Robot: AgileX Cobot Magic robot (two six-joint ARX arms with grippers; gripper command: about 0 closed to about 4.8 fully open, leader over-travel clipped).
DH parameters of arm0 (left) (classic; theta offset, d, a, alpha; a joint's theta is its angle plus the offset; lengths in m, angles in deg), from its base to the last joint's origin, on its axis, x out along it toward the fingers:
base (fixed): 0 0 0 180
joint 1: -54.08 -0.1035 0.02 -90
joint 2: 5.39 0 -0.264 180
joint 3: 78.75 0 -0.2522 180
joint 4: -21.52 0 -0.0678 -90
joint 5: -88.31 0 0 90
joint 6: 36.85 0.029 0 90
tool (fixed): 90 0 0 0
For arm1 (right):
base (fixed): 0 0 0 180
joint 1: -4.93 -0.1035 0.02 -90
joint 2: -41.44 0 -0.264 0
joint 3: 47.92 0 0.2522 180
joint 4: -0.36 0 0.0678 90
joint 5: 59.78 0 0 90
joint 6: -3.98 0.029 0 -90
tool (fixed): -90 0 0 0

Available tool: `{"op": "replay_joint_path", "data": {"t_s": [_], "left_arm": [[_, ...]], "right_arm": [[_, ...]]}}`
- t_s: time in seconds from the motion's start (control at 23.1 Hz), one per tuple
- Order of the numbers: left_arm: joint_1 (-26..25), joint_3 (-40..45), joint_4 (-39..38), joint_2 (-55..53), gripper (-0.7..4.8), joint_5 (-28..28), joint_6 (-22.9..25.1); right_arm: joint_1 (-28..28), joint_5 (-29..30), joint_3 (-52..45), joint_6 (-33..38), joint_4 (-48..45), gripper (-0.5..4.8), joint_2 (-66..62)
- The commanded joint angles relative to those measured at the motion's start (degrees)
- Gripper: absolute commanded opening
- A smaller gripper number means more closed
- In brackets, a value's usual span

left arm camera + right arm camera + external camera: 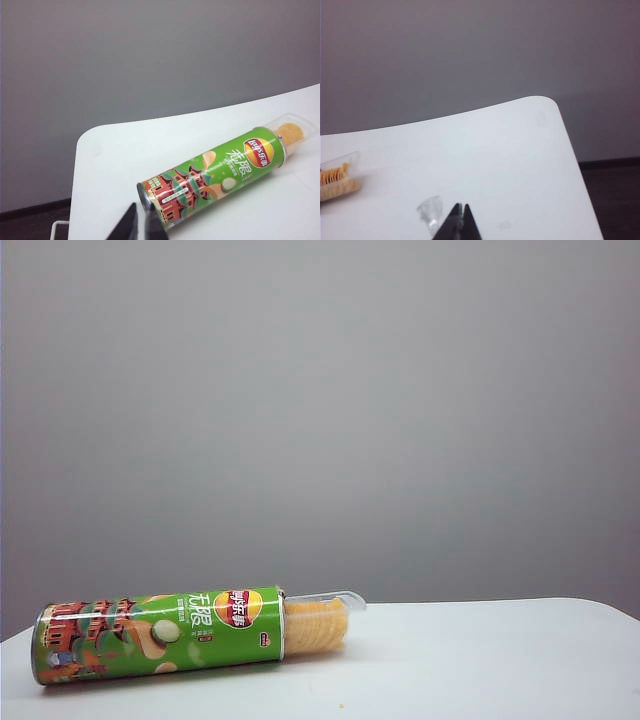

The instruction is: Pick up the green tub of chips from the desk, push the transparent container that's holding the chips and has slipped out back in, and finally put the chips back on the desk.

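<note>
Plain grey wall behind a white desk [480, 660] with rounded corners. Left gripper [138, 222] is clenched and empty, fingertips together, poised just short of the building-artwork end of the green tub of chips [212, 175]; right gripper [460, 222] is likewise pinched closed on nothing, over bare desk beside a pale patch of glare [430, 210]. The tub lies on its side at the desk's left, with the transparent container [325, 615] slipped partway out of its open end, the chips [315, 628] stacked inside it.
</note>
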Motion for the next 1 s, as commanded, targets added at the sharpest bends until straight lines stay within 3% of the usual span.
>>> {"op": "replay_joint_path", "data": {"t_s": [0.04,0.3,0.48,0.69,0.78,1.0], "left_arm": [[-0.1,-0.1,0.7,0.0,0.25,0.0,0.0],[0.0,-0.1,1.3,0.0,0.24,0.2,-0.7],[0.0,-2.3,5.1,-0.1,-0.06,1.0,-4.1],[-0.1,-7.8,5.4,-1.8,-0.06,-5.6,-4.4],[-0.1,-11.6,5.5,-6.1,-0.06,-6.2,-2.5],[-0.1,-21.8,5.4,-22.3,-0.06,-3.6,11.1]], "right_arm": [[0.0,-0.8,-0.3,-0.1,-0.4,-0.06,0.0],[0.0,-0.9,-0.3,-0.1,-0.5,-0.06,0.0],[-0.1,3.8,-0.3,-0.1,-4.1,-0.06,0.0],[-0.1,3.0,2.9,1.1,-4.6,-0.06,-2.5],[-0.1,3.4,7.0,1.2,-4.5,-0.06,-7.4],[0.0,4.2,16.5,1.1,-7.1,-0.06,-23.4]]}}
